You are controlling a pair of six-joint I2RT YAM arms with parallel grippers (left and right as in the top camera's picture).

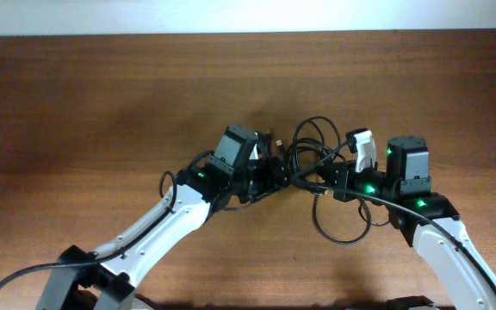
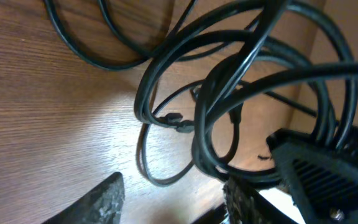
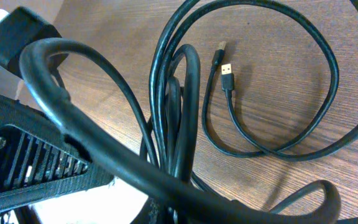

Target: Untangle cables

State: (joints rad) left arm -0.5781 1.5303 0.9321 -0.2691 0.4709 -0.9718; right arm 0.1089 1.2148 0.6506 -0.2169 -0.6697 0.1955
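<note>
the cables [image 1: 304, 162] sit in one knotted bunch right between our two claws. one loose loop spills onto the table [image 1: 102, 95] back behind the right claw [image 1: 327, 182], and a couple more arc out past its tip. the right claw is clenched on the bunch. in its wrist view the cords funnel down together right beside its finger [image 3: 42, 165]. the left claw [image 1: 281, 172] is at the opposite edge of the bunch, its fingers [image 2: 107, 199] apart with bare wood between them, and nothing pinched as far as we can see. overhead only gives us the layout. the right wrist view shows a gold usb plug [image 3: 227, 67] lying free inside a loop, and the left wrist view picks out a small plug [image 2: 176, 121] in among the loops just ahead of that claw.
</note>
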